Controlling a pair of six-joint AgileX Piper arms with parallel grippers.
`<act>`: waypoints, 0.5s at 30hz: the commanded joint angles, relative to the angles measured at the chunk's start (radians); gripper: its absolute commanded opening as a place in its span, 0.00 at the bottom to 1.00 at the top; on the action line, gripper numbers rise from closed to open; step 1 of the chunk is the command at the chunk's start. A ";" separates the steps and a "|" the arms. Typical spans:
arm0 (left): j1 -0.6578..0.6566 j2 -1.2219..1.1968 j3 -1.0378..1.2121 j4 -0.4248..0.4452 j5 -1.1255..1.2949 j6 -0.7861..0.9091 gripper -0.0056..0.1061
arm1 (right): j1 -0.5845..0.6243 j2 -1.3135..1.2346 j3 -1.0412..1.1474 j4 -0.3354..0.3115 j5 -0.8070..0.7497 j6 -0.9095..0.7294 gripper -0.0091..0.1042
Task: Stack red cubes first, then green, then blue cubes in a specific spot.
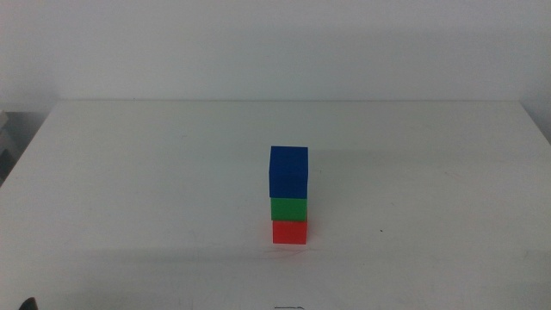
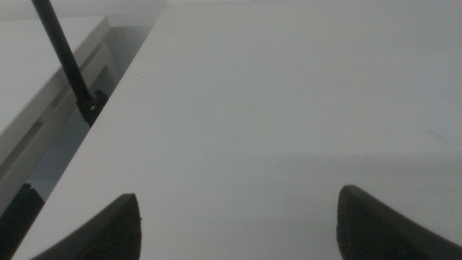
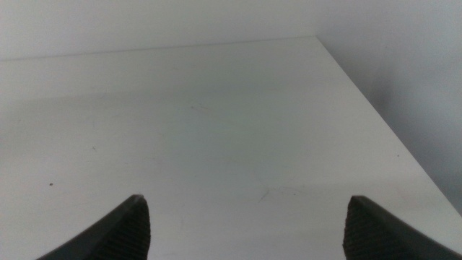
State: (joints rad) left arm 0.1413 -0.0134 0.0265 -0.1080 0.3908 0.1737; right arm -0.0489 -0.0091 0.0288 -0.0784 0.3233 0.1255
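Note:
In the middle view a stack of three cubes stands upright near the table's centre front: the red cube (image 1: 290,232) at the bottom on the white tabletop, the green cube (image 1: 289,209) on it, the blue cube (image 1: 288,172) on top. No gripper touches the stack. My left gripper (image 2: 238,224) is open and empty over bare table near its left edge. My right gripper (image 3: 249,227) is open and empty over bare table near its right edge. Neither wrist view shows the cubes. Both arms are out of the middle view but for a dark tip of my left gripper at its bottom-left corner.
The white table (image 1: 129,172) ends at a white wall behind. In the left wrist view the table's edge (image 2: 108,123) borders a lower grey surface with a black rod (image 2: 65,54). The right wrist view shows the table's far corner (image 3: 317,40).

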 commanded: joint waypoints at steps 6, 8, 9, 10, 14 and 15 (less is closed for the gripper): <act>-0.081 -0.020 -0.002 0.018 -0.094 -0.015 0.88 | -0.006 -0.023 -0.018 -0.013 -0.075 -0.010 0.75; -0.081 -0.020 -0.002 0.018 -0.136 -0.015 0.88 | -0.006 -0.023 -0.018 -0.013 -0.075 -0.010 0.75; -0.081 -0.020 -0.002 0.018 -0.165 -0.015 0.88 | -0.006 -0.023 -0.018 -0.013 -0.075 -0.010 0.75; -0.081 -0.020 -0.002 0.018 -0.191 -0.014 0.88 | -0.006 -0.023 -0.018 -0.013 -0.075 -0.010 0.75; -0.081 -0.020 -0.002 0.018 -0.226 -0.014 0.88 | -0.006 -0.023 -0.018 -0.013 -0.075 -0.010 0.75; -0.081 -0.020 -0.002 0.018 -0.226 -0.014 0.88 | -0.006 -0.023 -0.018 -0.013 -0.075 -0.010 0.75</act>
State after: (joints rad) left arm 0.0648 -0.0134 0.0295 -0.0867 0.2542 0.1737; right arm -0.0489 -0.0091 0.0288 -0.0784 0.3233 0.1255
